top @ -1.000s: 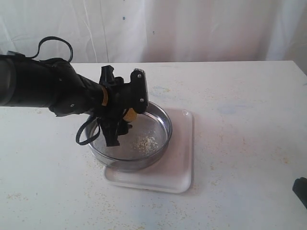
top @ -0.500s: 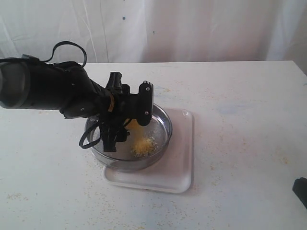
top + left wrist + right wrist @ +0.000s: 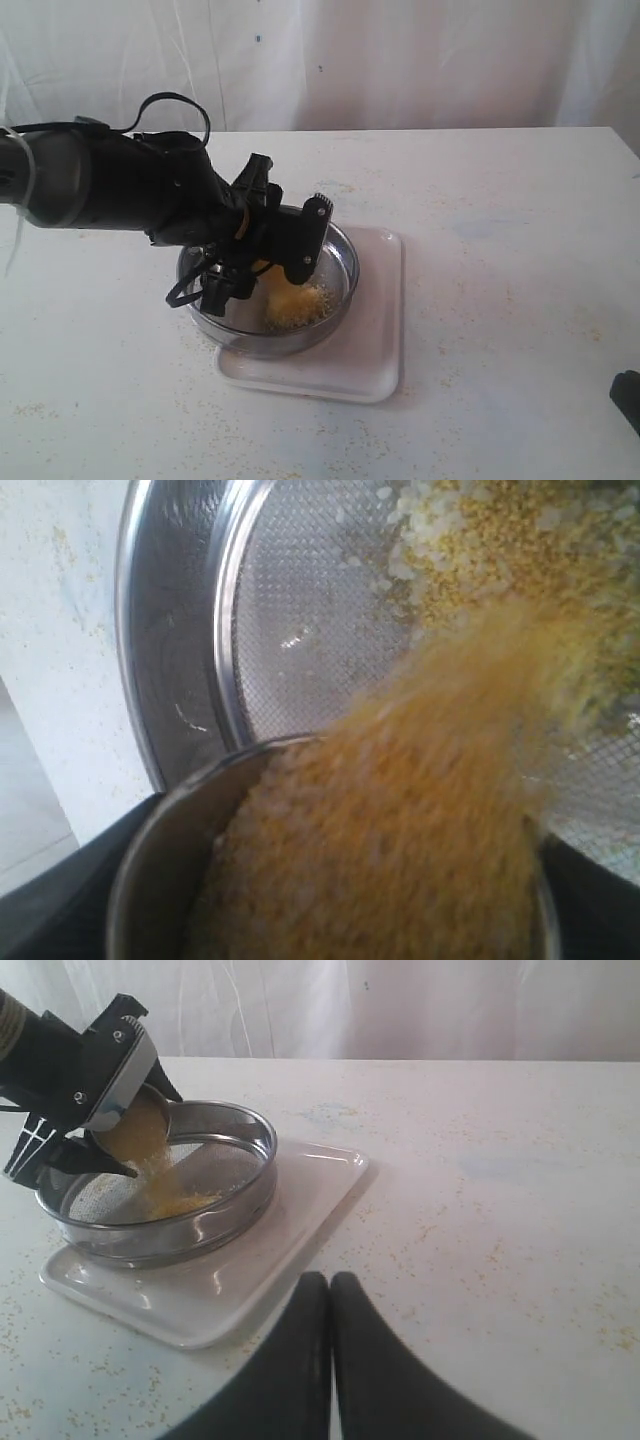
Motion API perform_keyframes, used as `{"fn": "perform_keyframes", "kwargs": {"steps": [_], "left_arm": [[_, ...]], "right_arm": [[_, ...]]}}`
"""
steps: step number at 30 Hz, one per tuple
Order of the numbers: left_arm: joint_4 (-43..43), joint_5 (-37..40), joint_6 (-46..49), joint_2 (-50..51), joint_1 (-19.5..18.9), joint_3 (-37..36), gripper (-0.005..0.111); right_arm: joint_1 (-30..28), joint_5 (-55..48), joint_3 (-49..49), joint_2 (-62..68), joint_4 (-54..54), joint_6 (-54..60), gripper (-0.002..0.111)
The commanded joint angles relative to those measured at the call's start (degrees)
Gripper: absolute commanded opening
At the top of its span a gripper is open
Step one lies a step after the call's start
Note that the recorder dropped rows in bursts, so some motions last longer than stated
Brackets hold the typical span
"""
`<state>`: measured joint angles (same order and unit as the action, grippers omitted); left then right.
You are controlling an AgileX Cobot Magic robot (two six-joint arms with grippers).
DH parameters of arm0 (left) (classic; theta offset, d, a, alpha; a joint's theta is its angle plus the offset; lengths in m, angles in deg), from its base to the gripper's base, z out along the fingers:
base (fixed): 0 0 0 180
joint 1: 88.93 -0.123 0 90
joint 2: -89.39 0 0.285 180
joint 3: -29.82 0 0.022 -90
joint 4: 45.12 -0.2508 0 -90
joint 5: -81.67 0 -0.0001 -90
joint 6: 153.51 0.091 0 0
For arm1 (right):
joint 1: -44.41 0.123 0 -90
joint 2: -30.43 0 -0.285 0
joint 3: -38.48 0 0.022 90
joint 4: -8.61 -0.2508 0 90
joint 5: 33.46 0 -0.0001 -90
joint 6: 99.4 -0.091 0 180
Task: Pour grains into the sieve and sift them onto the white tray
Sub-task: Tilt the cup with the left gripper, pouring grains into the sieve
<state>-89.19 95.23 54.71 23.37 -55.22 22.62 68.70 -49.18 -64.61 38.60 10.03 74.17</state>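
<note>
Left gripper (image 3: 263,268) clamped on tilted cup (image 3: 138,1112), yellow-tan grains (image 3: 430,810) with pale coarse bits pouring into sieve (image 3: 341,254), sieve sitting on tray (image 3: 376,342), right gripper (image 3: 330,1280) pinched closed, well apart from tray

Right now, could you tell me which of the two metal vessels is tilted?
The small cup in the left gripper, pouring grains; the sieve sits flat on the tray.
</note>
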Motion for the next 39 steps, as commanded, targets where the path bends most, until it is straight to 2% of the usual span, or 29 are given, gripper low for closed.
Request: {"fn": "perform_keyframes", "kwargs": {"steps": [1,4,11,33,39], "left_arm": [[-5.5,4.1,0.3,-0.2,1.8,2.4,0.0],[-9.2,6.4,0.3,0.5,3.2,3.3,0.0],[-11.4,7.3,1.5,2.2,5.3,3.3,0.0],[-26.0,8.9,3.0,4.5,5.9,3.4,0.0],[-28.0,9.6,3.0,4.5,5.9,5.3,0.0]], "right_arm": [[-0.3,0.8,0.3,-0.4,0.2,0.2,0.0],[-0.3,0.8,0.3,-0.4,0.2,0.2,0.0],[-0.3,0.7,0.3,-0.4,0.2,0.2,0.0],[-0.3,0.9,0.3,-0.4,0.2,0.2,0.0],[-0.3,0.7,0.3,-0.4,0.2,0.2,0.0]]}}
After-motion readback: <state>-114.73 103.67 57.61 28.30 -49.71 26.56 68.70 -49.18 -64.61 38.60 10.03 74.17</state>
